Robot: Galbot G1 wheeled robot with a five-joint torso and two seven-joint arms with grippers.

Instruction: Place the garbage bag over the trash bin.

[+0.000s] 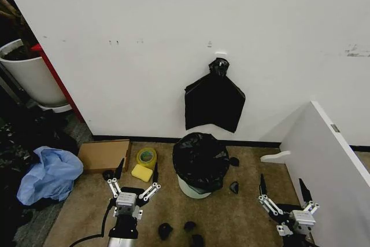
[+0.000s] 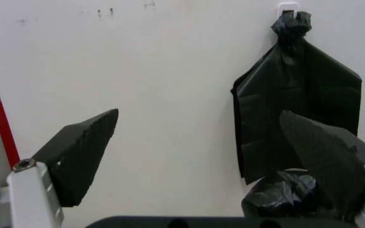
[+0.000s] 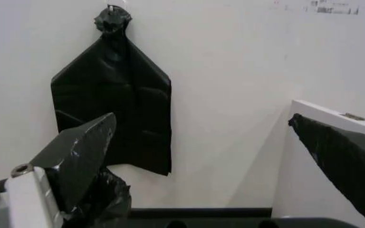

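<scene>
Garbage bag [image 1: 200,160] draped over trash bin [image 1: 193,189]; left gripper [image 1: 137,179], right gripper [image 1: 282,191] jaws spread, empty.

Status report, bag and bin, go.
Left end effector open, high above the yellow sponge. Right end effector open, raised beside the white panel. Garbage bag draped over trash bin. Nothing in the way.
</scene>
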